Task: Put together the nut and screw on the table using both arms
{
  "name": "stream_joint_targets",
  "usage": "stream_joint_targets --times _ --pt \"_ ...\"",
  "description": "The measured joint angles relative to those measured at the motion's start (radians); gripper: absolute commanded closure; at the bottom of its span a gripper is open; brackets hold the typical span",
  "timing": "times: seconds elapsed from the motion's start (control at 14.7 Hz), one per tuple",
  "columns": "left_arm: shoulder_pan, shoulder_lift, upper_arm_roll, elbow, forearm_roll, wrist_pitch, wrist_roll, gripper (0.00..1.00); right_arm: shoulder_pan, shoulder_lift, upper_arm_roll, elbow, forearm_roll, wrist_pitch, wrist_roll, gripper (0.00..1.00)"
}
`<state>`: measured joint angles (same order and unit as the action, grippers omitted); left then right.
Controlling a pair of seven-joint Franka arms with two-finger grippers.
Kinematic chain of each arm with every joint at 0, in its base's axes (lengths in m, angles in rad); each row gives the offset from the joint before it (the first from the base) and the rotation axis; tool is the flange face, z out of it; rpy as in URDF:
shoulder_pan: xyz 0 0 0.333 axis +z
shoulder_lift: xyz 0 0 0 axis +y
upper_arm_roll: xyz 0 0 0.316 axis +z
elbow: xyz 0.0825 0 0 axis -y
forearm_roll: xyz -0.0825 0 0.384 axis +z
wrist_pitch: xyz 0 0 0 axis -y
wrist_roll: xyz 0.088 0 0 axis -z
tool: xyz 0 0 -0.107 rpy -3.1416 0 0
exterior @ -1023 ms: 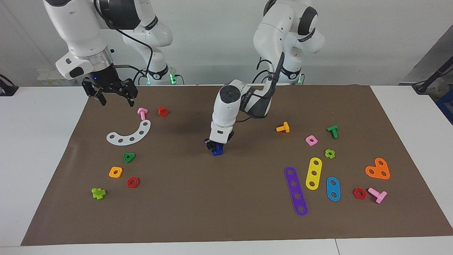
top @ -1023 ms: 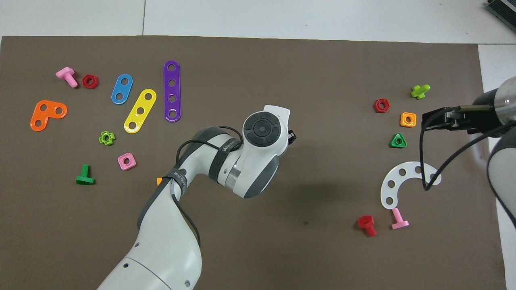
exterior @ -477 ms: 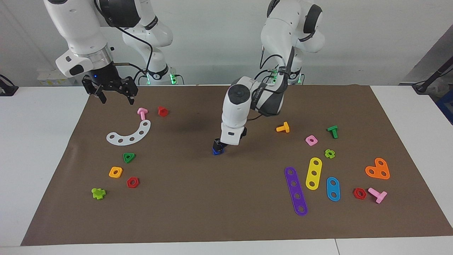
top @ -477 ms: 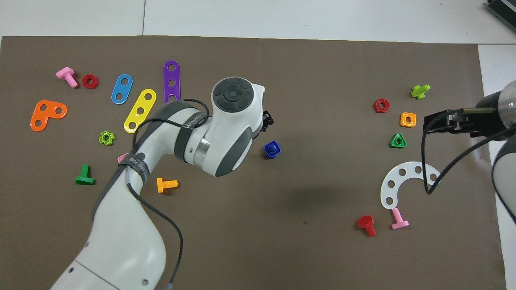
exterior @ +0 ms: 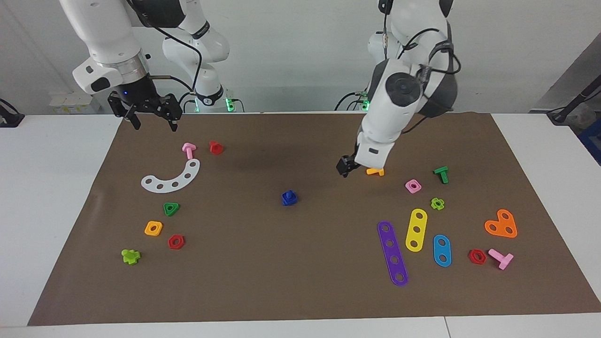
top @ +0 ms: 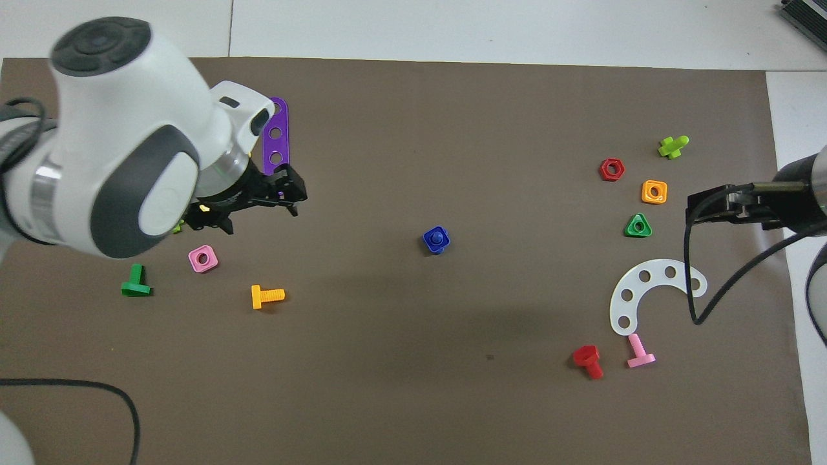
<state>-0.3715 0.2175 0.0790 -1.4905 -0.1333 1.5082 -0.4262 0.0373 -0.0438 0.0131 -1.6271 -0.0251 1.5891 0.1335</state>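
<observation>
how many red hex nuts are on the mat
2. One red hex nut lies beside the orange square nut toward the right arm's end; the other red hex nut lies beside the pink screw toward the left arm's end. None seems hidden.

Plain pale wall (exterior: 291, 51) at the robots' end, dark angled panel (exterior: 570, 80) in one corner, even light

Screws (exterior: 500, 258) six; nuts (exterior: 175, 241) seven; hole plates (exterior: 172, 178) five; arms (exterior: 394, 98) two.
</observation>
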Motion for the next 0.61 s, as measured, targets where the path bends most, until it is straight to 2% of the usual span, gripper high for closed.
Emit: stream_joint_targets --times 0.14,0.34,0.61 --pt "0.088 -0.037 0.002 -0.009 0.003 -0.056 0.183 0.0 0.0 0.0 0.0 -0.001 0.0 0.0 0.0 0.0" --pt "0.177 -0.108 0.004 -0.055 0.049 -0.054 0.283 0.0 0.0 0.0 0.0 -0.001 0.0 0.0 0.0 0.0" --pt "0.198 -0.198 0.003 -0.099 0.106 0.028 0.331 0.0 0.0 0.0 0.0 -0.002 0.0 0.0 0.0 0.0"
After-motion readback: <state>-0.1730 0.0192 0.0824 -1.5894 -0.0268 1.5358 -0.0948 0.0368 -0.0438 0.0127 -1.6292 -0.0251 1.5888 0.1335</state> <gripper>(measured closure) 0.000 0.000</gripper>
